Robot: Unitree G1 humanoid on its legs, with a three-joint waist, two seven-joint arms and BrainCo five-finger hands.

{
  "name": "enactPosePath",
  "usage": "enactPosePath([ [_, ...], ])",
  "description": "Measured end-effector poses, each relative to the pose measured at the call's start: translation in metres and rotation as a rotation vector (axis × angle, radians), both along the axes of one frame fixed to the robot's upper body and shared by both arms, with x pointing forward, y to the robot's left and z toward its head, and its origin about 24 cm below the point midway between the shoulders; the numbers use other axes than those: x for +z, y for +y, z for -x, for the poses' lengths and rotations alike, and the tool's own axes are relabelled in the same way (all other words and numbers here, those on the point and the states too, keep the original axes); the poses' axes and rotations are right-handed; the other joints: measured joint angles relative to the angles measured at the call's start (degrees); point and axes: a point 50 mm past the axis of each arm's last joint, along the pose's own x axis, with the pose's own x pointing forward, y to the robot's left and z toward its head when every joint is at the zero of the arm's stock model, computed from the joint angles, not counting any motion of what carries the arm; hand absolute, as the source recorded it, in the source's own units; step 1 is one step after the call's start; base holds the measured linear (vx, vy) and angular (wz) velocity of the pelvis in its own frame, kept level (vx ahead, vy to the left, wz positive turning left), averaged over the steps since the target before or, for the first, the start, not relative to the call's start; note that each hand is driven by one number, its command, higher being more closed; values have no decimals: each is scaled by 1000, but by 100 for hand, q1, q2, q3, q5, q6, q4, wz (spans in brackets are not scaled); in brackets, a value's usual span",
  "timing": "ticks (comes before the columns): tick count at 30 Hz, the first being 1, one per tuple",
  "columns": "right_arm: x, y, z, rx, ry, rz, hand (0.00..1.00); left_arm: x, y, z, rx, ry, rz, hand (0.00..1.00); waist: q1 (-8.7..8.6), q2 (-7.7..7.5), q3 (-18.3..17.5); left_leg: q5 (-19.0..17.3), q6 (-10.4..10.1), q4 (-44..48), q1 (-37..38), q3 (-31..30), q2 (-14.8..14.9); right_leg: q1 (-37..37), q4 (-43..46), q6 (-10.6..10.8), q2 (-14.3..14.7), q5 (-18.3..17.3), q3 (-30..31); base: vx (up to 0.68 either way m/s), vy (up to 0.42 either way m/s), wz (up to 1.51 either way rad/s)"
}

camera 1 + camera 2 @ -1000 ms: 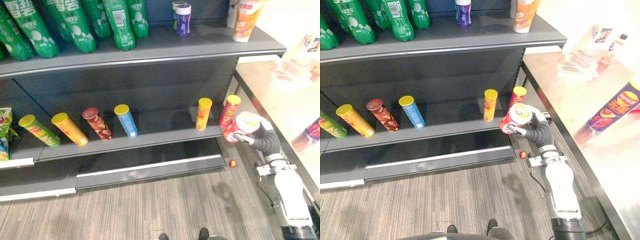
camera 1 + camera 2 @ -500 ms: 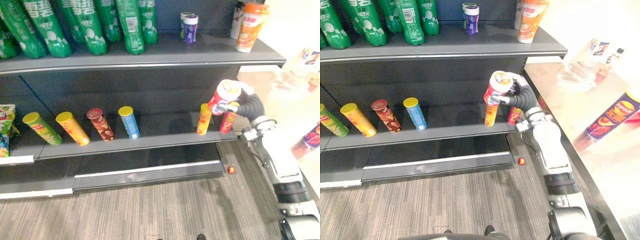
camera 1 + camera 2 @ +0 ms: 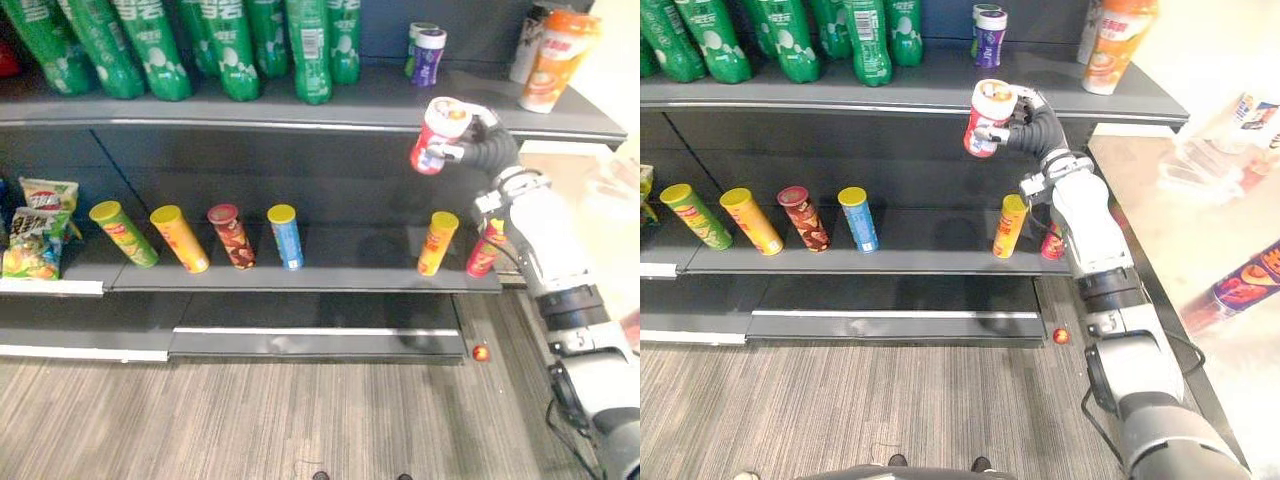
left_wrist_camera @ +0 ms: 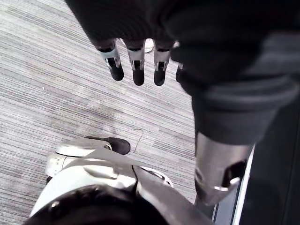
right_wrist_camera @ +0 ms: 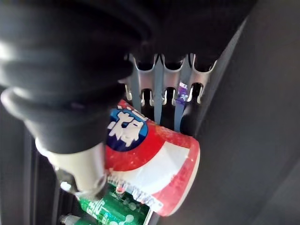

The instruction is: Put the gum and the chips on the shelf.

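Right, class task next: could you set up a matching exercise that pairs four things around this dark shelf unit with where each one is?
Things:
1. red-and-white chips can
2. purple gum bottle with a pale cap
3. blue can with yellow lid
4. small red round thing

Places:
A. on the middle shelf
B. on the floor
C. held in the right hand
D. on the top shelf

Pairs: 1-C, 2-D, 3-A, 4-B.

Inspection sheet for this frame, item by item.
Surface: upper shelf, partly bare at right.
Job's things: red chips can tilted in the right hand by the shelf's front edge, not set down; gum jars on that shelf.
Clutter: green bottles, orange cup above; chip cans, snack bags on lower shelf; small red thing on floor.
Hands: right curled round the can; left hand open over floor.
Cables: black one hanging by the right arm.
Surroundings: table at right.
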Motion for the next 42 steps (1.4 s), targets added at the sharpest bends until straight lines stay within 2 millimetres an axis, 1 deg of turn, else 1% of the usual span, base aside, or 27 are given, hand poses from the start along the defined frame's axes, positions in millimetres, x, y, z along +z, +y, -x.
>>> enactPosePath([
  [1, 1, -1, -1, -3, 0, 0, 100, 0, 0, 0, 0, 0, 0, 0, 12, -3, 2, 3, 0, 0, 0, -5, 1, 3, 0, 0, 0, 0, -10, -28, -14, 19],
  [3, 12, -4, -4, -9, -35, -47, 100, 0, 0, 0, 0, 2, 1, 0, 107, -11, 9, 21, 3, 0, -2, -101, 2, 39, 0, 0, 3, -1, -91, -32, -18, 16],
  [4, 16, -4, -4, -8, -57, -62, 100, 0, 0, -1, 0, 0, 1, 0, 120, -14, 12, 27, 2, 0, -2, -123, 2, 51, 0, -1, 4, -1, -106, -32, -15, 19],
  [6, 31, -1, 0, 10, -159, -86, 100, 1, 0, -2, -1, -6, 0, 0, 166, -43, 34, 47, 1, -1, -3, -157, 5, 75, -1, -3, 5, -3, -144, -36, -10, 13],
  [8, 37, 1, 3, 25, -199, -87, 100, 1, 0, -2, -4, -4, 0, 0, 185, -54, 41, 52, 6, -1, -3, -158, 4, 79, 3, -3, 1, -4, -145, -42, 0, 4],
  [10, 37, 3, 4, 37, -205, -81, 100, 1, 0, -2, -7, -2, -1, 0, 176, -64, 51, 54, 10, -2, -3, -145, -2, 73, 9, -2, -9, -5, -137, -23, 3, 0],
  [11, 7, 7, 4, 59, -98, -55, 100, 1, 2, -2, -23, -1, -7, 0, 146, -158, 112, 60, 5, -4, 0, -105, 11, 41, 16, -5, 7, -7, -75, 0, 0, 0],
  [16, 5, 7, 4, 57, -93, -55, 100, 1, 2, -1, -23, -1, -7, 0, 142, -158, 112, 61, 3, -22, 4, -104, 4, 39, 16, -4, 5, -6, -76, 0, 0, 0],
  [19, -12, 2, 4, 50, -42, -57, 100, 1, 2, 0, -23, -1, -5, 0, 135, -159, 112, 62, 1, -33, 5, -82, -1, 31, 24, -3, -7, -7, -76, 0, 0, 0],
  [20, -22, -2, 4, 44, -12, -64, 100, 2, 1, 0, -24, -3, -2, 0, 135, -156, 114, 63, 0, -38, 4, -65, -3, 24, 33, -2, -14, -8, -78, 0, 0, 0],
  [21, -27, -4, 5, 37, 1, -69, 100, 1, 1, 0, -25, -4, 2, 0, 134, -153, 116, 64, -2, -39, 4, -58, -3, 20, 42, 0, -18, -9, -83, 0, 0, -4],
  [23, -42, -16, 3, 4, 56, -82, 100, 1, 0, 1, -25, -2, 18, 0, 117, -114, 140, 68, -2, -43, 4, -11, -7, -11, 87, 3, -38, -11, -84, 0, 0, -6],
  [26, -50, -30, 3, -32, 84, -106, 100, 0, -2, 2, -22, 5, 35, 0, 51, -55, 177, 78, -1, -47, 3, -2, -29, -8, 101, 8, -70, -14, -119, 0, 0, 3],
  [28, -52, -34, 4, -42, 96, -110, 100, 0, -2, 3, -19, 7, 39, 0, -13, -42, 186, 87, -10, -49, -2, -20, -38, 4, 102, 14, -84, -18, -163, 0, 0, 9],
  [30, -52, -37, 4, -51, 96, -116, 100, 0, -1, 4, -16, 8, 40, 0, -40, -41, 187, 93, -14, -49, -1, -37, -38, 19, 99, 16, -91, -19, -211, -3, 1, 8],
  [33, -50, -40, 5, -62, 92, -112, 100, 0, -1, 4, -15, 8, 40, 0, -41, -46, 190, 111, -36, -49, 6, -126, -42, 86, 77, 23, -104, -24, -365, -7, -2, 18],
  [37, -46, -42, 4, -66, 82, -104, 100, 0, -2, 6, -12, 18, 43, 0, 12, -59, 197, 132, -62, -50, 5, -153, -44, 120, 72, 25, -118, -25, -468, -14, 6, 10],
  [40, -38, -40, 3, -59, 62, -104, 100, 0, -2, 11, -7, 34, 47, 0, 11, -66, 201, 141, -56, -50, 2, -165, -55, 123, 78, 28, -134, -27, -503, -7, 11, 2],
  [42, -27, -42, 2, -64, 38, -84, 100, 0, -2, 12, -9, 36, 50, 0, 27, -72, 203, 142, -52, -50, -24, -186, -59, 116, 78, 23, -139, -22, -523, -10, 19, 5],
])
